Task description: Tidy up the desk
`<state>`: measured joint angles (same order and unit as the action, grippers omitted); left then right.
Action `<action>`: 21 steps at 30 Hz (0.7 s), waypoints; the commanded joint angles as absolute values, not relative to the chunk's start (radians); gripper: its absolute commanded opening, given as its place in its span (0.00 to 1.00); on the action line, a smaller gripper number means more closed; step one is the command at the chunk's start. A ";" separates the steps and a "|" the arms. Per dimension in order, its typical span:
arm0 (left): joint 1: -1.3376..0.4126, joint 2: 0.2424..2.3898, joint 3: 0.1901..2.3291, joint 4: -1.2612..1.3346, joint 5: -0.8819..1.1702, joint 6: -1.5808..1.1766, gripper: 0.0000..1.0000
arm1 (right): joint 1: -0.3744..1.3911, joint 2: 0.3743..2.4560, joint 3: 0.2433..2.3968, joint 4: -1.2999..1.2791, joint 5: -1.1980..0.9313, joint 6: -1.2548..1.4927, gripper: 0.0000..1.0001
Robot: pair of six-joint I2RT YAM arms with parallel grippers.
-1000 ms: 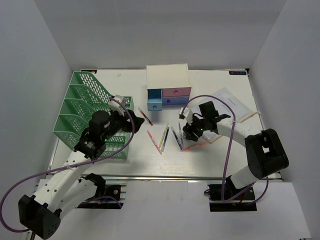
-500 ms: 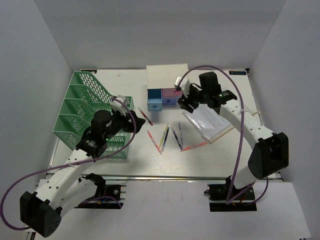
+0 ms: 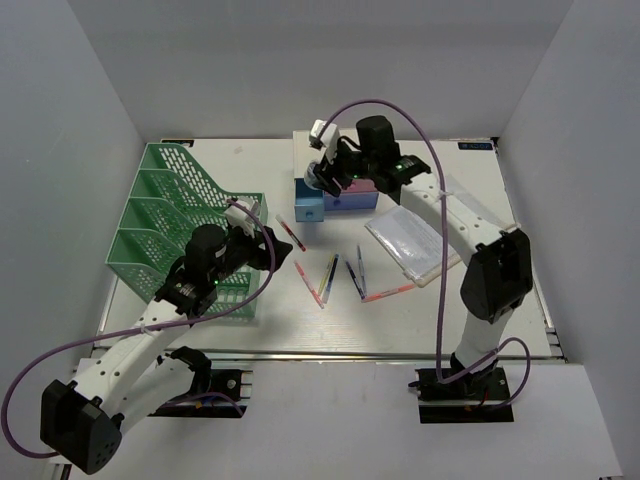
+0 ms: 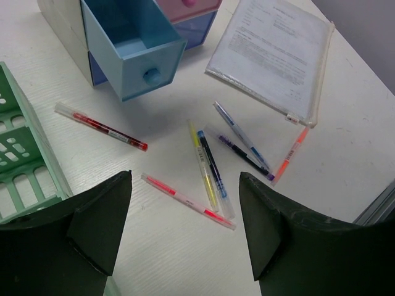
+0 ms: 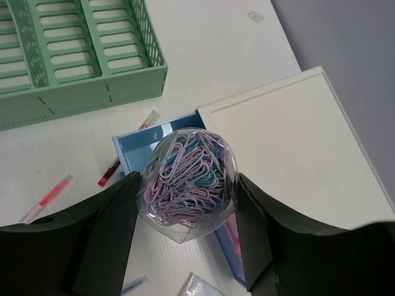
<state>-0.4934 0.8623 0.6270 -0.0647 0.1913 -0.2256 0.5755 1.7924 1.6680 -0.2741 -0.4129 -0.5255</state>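
The desk (image 3: 300, 322) is an off-white tabletop. My right gripper (image 3: 325, 176) is shut on a clear case full of pastel paper clips (image 5: 188, 182), one finger on each side. It hangs over the open pale-blue drawer (image 5: 137, 148) of the small white drawer box (image 3: 336, 152). My left gripper (image 3: 262, 240) stands open with nothing in it, by the green file rack (image 3: 170, 230). In the left wrist view its fingers (image 4: 99, 222) frame a pink pen (image 4: 185, 200) lying on the desk (image 4: 154, 253).
Several pens (image 3: 335, 276) lie scattered mid-desk, and a red pen (image 3: 291, 233) lies near the rack. A clear document pouch (image 3: 415, 240) lies at the right. Grey walls close in three sides, and a metal rail (image 3: 330, 356) runs along the front edge.
My right gripper has swung from beside the document pouch back and left to above the open blue drawer. The left arm has barely moved.
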 commanded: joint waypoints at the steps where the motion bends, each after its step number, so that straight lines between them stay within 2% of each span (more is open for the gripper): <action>1: -0.499 0.851 0.617 -0.035 0.179 -0.215 0.80 | 0.589 1.828 1.743 -0.170 -0.388 -0.460 0.31; 15: -0.499 0.851 0.623 -0.032 0.201 -0.213 0.80 | 0.603 1.945 1.782 -0.176 -0.391 -0.440 0.38; 20: -0.499 0.853 0.623 -0.032 0.209 -0.213 0.80 | 0.618 1.959 1.773 -0.176 -0.357 -0.442 0.57; 21: -0.499 0.850 0.623 -0.032 0.209 -0.215 0.80 | 0.615 1.956 1.767 -0.173 -0.354 -0.443 0.59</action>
